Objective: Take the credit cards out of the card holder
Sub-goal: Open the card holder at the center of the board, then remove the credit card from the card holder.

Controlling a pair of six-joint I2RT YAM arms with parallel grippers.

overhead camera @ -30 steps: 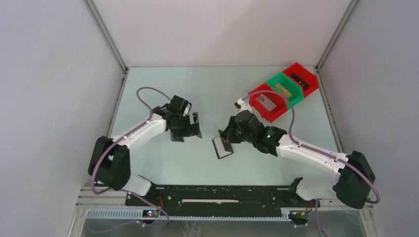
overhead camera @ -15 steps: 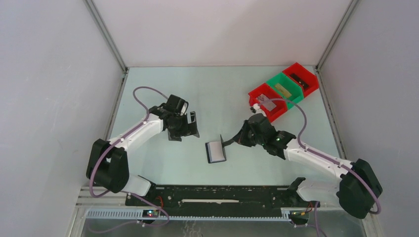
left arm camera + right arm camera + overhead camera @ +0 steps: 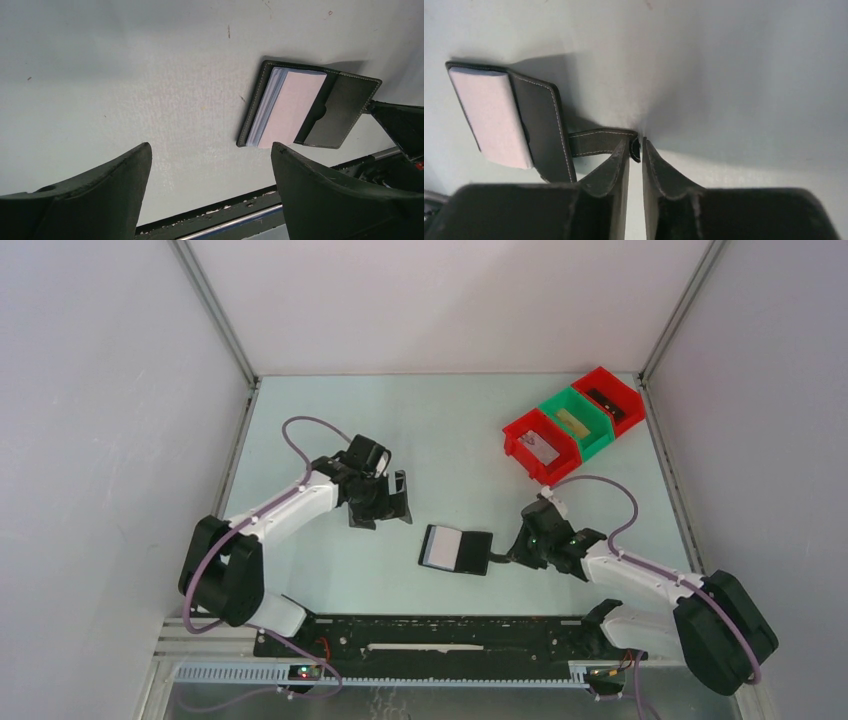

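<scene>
The black card holder (image 3: 468, 551) lies open and flat on the table. It also shows in the left wrist view (image 3: 345, 112) and the right wrist view (image 3: 544, 130). A stack of pale credit cards (image 3: 438, 547) sits in its left half, seen too in the left wrist view (image 3: 290, 110) and the right wrist view (image 3: 491, 117). My right gripper (image 3: 512, 553) has just begun to open at the end of the holder's strap tab (image 3: 601, 141), low at the table, right of the holder. My left gripper (image 3: 398, 502) is open and empty, up and left of the holder.
A row of red (image 3: 520, 432), green (image 3: 552, 405) and red (image 3: 590, 380) bins stands at the back right, each with a small item inside. The black base rail (image 3: 440, 635) runs along the near edge. Grey walls enclose the table.
My right gripper pulled the strap down and to the right, and the card holder went from tilted up to lying flat and open. My left gripper shifted only slightly.
</scene>
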